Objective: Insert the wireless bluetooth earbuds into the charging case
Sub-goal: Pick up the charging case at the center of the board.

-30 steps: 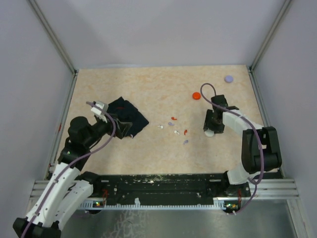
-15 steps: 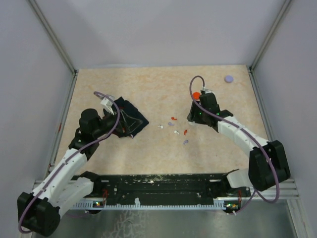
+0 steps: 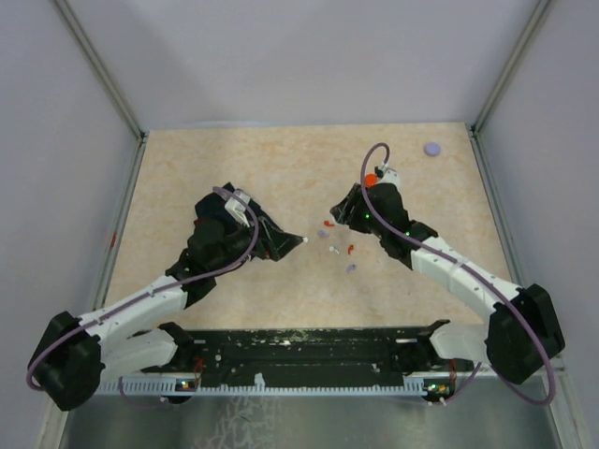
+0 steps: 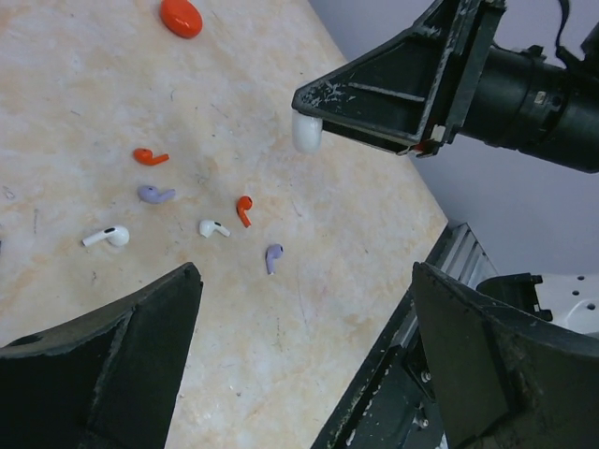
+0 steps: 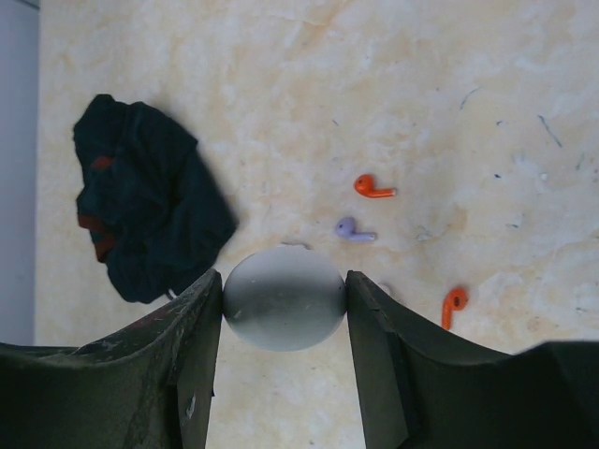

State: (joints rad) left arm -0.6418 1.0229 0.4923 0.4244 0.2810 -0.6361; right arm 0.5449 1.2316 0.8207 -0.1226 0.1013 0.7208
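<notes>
Six tiny earbuds lie mid-table: a white one (image 3: 303, 240), red (image 3: 328, 224), lavender (image 3: 322, 234), white (image 3: 334, 250), red (image 3: 350, 249) and lavender (image 3: 351, 268). The left wrist view shows them too, among them red (image 4: 150, 156), white (image 4: 106, 236) and lavender (image 4: 272, 257). My right gripper (image 3: 344, 213) is shut on a round white charging case (image 5: 284, 297) and holds it above the table, just right of the earbuds. The case also shows in the left wrist view (image 4: 307, 133). My left gripper (image 4: 304, 281) is open and empty, just left of the earbuds.
A crumpled dark cloth (image 3: 239, 224) lies under my left arm and shows in the right wrist view (image 5: 150, 210). An orange disc (image 3: 372, 178) sits behind my right wrist. A lavender disc (image 3: 431, 148) lies at the far right corner.
Both arms have swung in toward the middle. My right gripper lifted the white case from the right side to beside the earbuds. My left gripper moved right, over the cloth.
</notes>
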